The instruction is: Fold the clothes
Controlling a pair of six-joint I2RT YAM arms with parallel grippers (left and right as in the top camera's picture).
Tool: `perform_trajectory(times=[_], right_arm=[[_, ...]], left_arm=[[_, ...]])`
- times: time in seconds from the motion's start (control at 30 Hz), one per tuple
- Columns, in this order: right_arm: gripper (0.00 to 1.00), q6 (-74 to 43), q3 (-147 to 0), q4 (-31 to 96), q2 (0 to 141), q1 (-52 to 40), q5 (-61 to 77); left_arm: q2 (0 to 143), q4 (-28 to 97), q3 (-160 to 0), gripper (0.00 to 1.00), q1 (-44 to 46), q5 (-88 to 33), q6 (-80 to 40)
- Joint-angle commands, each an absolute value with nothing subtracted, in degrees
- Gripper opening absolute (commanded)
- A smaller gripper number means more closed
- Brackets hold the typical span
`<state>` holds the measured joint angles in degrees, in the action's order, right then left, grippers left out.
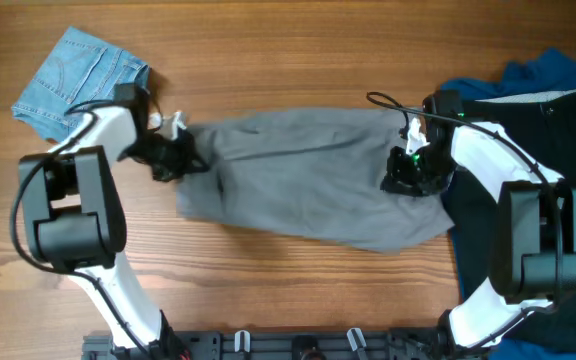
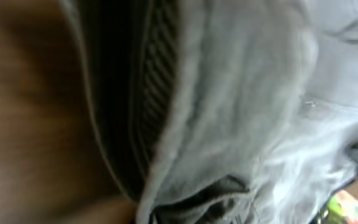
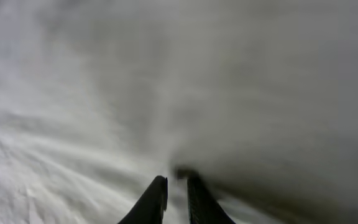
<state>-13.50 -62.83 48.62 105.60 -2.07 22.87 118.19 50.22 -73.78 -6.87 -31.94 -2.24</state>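
Note:
A grey garment [image 1: 308, 175] lies spread across the middle of the wooden table. My left gripper [image 1: 173, 158] is at its left end, and the left wrist view is filled with bunched grey fabric [image 2: 241, 124] and a ribbed hem; its fingers are hidden. My right gripper [image 1: 408, 175] is on the garment's right part. In the right wrist view its two dark fingers [image 3: 178, 186] are nearly together with grey cloth [image 3: 135, 93] filling the view beyond them.
A folded pair of light blue denim shorts [image 1: 80, 80] lies at the back left. A pile of dark blue and black clothes [image 1: 548, 100] lies at the right edge. Bare wooden table [image 1: 298, 290] runs along the front.

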Motion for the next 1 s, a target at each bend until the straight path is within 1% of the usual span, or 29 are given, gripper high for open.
perform_trajectory(times=[0.0, 0.07, 0.17, 0.27, 0.33, 0.4, 0.5, 0.53, 0.57, 0.6, 0.63, 0.67, 0.73, 0.8, 0.83, 0.87, 0.9, 0.93, 0.97], right_arm=[[0.15, -10.7, -64.2, 49.4, 98.6, -2.0, 22.3], [0.15, -11.2, -64.2, 48.7, 95.5, -2.0, 22.3], [0.16, -12.2, -64.2, 47.9, 94.8, -2.0, 22.3], [0.16, -12.6, -64.2, 47.3, 94.8, -2.0, 22.2], [0.16, -13.8, -64.2, 47.4, 94.8, -2.0, 22.3], [0.16, -13.7, -64.2, 47.4, 94.8, -2.0, 22.3], [0.16, -13.7, -64.2, 47.4, 94.8, -2.0, 22.3], [0.17, -13.7, -64.2, 47.4, 94.8, -2.0, 22.3], [0.17, -13.7, -64.2, 47.4, 94.8, -2.0, 22.3], [0.22, -13.6, -64.2, 47.4, 94.8, -2.0, 22.2], [0.23, -13.6, -64.2, 47.4, 94.8, -2.0, 22.2], [0.27, -13.6, -64.2, 47.4, 94.8, -2.0, 22.2], [0.3, -13.1, -64.2, 47.4, 94.8, -2.0, 22.3], [0.31, -10.6, -64.2, 47.4, 94.8, -2.0, 23.4], [0.32, -8.1, -64.2, 47.2, 94.8, -2.0, 26.5], [0.29, -3.2, -64.2, 46.4, 94.8, -2.0, 34.3], [0.21, -0.8, -64.2, 45.4, 94.8, -2.0, 41.6], [0.12, -1.9, -64.2, 43.0, 94.8, -2.3, 49.9], [0.04, -8.6, -64.2, 40.1, 94.8, -3.3, 51.4]], left_arm=[[114.6, 62.2, -87.9, 0.04, -11.6, -19.0, -2.1], [112.0, 69.1, -98.7, 0.04, -11.9, -19.0, -2.1], [109.2, 73.8, -109.0, 0.04, -8.5, -21.5, -2.2], [107.6, 73.6, -110.2, 0.04, -2.0, -22.2, -4.6], [108.5, 72.6, -109.8, 0.04, 4.8, -22.0, -6.5], [109.7, 71.0, -109.0, 0.04, 10.2, -20.5, -7.1], [114.7, 67.7, -106.4, 0.04, 20.3, -17.6, -12.6], [116.5, 67.4, -106.0, 0.08, 22.7, -17.6, -12.7], [118.7, 67.2, -106.0, 0.42, 25.2, -16.7, -14.0], [119.8, 67.0, -106.0, 0.56, 26.7, -16.9, -14.4], [120.0, 67.0, -106.0, 0.68, 27.6, -16.9, -14.4], [119.4, 68.0, -106.7, 0.73, 27.9, -16.9, -13.9], [117.3, 74.3, -112.9, 0.74, 25.8, -16.6, -12.0], [115.7, 79.6, -120.0, 0.74, 22.2, -13.9, -10.9], [114.8, 81.0, -122.3, 0.72, 20.1, -11.8, -10.3], [114.0, 81.1, -122.5, 0.49, 18.2, -11.4, -10.3], [114.1, 82.0, -122.3, 0.18, 16.2, -11.4, -10.3], [114.4, 82.1, -120.4, 0.04, 15.1, -11.5, -10.3], [114.5, 81.4, -116.7, 0.04, 14.5, -11.5, -10.3]])
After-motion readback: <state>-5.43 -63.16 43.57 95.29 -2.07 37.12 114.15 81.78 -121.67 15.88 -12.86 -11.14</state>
